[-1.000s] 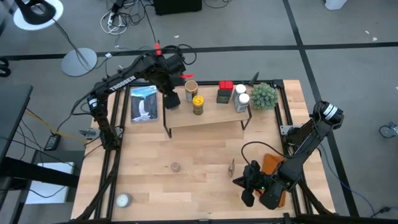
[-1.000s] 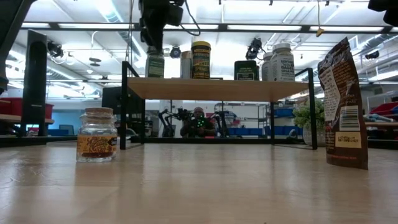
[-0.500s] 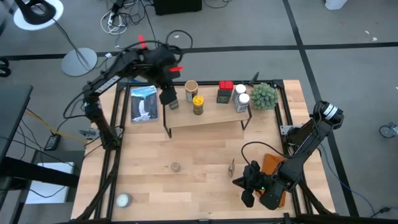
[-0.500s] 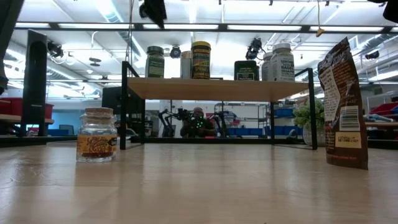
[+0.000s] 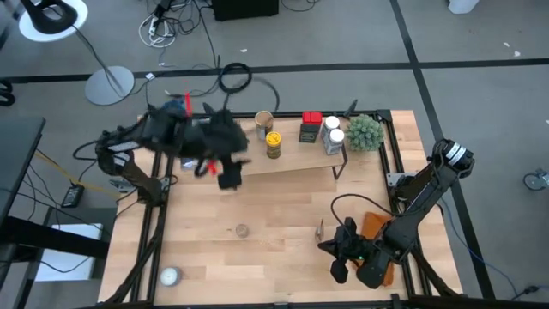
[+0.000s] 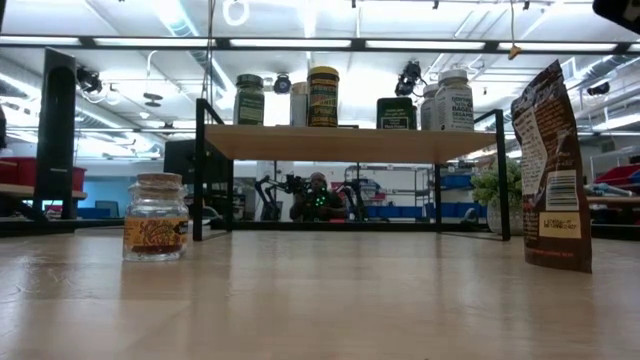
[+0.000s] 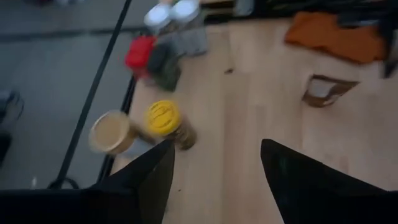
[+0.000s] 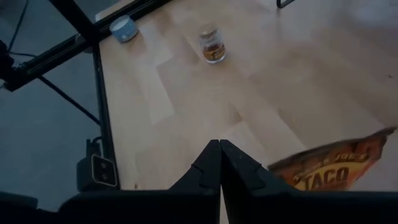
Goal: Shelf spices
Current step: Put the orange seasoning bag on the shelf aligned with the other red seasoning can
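The shelf stands at the table's far side and carries several spices: a tan-lidded jar, a yellow-lidded one, a red-topped one and white-lidded ones. In the low view a dark-lidded jar stands at the shelf's left end. A small glass jar and a round tin stand on the tabletop. My left gripper hangs open and empty, high over the table before the shelf's left end. My right gripper is shut and empty, near the taco packet.
A green fuzzy plant stands at the shelf's right end. An orange-brown cloth lies by my right arm. The brown taco packet stands upright on the table. The black table frame runs along the left edge.
My left gripper has risen from the dark-lidded jar at the shelf's left end and swung toward the table's near edge, turning as it went. The jar has stayed standing on the shelf. My right arm has kept still.
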`<state>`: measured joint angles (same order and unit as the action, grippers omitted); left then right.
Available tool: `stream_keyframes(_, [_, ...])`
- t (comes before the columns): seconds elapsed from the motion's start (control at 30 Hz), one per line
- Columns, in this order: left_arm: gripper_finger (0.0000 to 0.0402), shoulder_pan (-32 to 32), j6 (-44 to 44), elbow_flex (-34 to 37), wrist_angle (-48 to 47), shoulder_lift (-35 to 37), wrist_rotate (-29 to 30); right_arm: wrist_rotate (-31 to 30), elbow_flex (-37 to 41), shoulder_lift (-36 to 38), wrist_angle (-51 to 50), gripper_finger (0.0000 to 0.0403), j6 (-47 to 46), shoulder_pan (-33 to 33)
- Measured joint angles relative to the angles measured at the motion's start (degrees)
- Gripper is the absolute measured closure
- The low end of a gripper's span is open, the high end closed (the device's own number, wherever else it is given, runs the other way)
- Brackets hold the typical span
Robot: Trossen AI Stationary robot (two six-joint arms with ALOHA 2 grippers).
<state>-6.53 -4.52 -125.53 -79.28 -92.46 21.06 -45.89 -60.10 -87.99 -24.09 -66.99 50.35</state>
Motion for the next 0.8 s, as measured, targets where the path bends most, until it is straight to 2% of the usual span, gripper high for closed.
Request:
stream_keyframes(0.2, [0.0158, -9.69, 0.02, 10.95, 14.33, 0.21, 1.82, 0.22, 0.0, 0.54, 0.25, 0.0401, 0.16, -0.27])
stream_keyframes(0.47, [0.0158, -15.45, 2.72, 31.3, 44.43, 0.38, 1.95, 0.67, 0.0, 0.68, 3.06, 0.04, 1.96, -0.04])
stream_keyframes(0.63, [0.0159, -17.78, -0.76, 42.34, 56.07, 0.5, 2.53, 0.68, 0.02, 1.93, 6.81, 0.0401, 8.89, -0.41])
stream_keyframes(0.8, [0.0159, -18.83, -5.39, 55.14, 71.6, 1.82, 3.27, 0.56, 0.02, 4.3, 10.41, 0.0396, 17.03, -1.93])
